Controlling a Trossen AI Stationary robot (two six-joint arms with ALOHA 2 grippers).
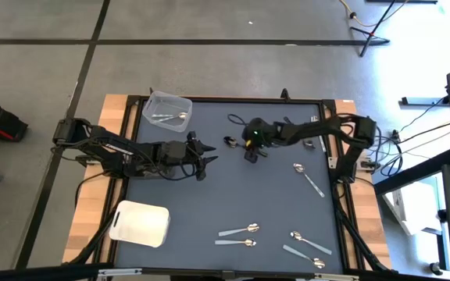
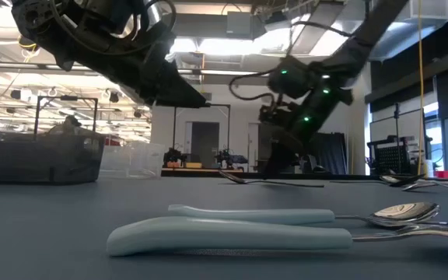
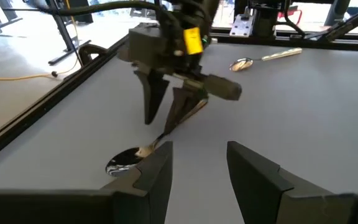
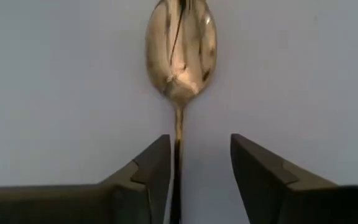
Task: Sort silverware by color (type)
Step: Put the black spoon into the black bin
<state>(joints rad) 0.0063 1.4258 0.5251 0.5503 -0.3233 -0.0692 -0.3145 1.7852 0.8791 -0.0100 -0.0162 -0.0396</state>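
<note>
A shiny, gold-tinted spoon lies on the dark mat near the table's far middle. Its bowl points toward the left arm. My right gripper slants down over the spoon's handle, open, with one finger on each side of the thin handle. My left gripper hovers open a little left of the spoon, pointing at it, with nothing between its fingers. My right gripper's fingers straddle the spoon's handle from above, slanting down, and lie along it. The handle runs close against one finger and well apart from the other. Whether that finger touches it, I cannot tell. The spoon rests on the mat.
A clear tub holding spoons stands at the far left. A white tray sits at the near left. Several spoons lie on the mat's near right. One more lies by the right arm.
</note>
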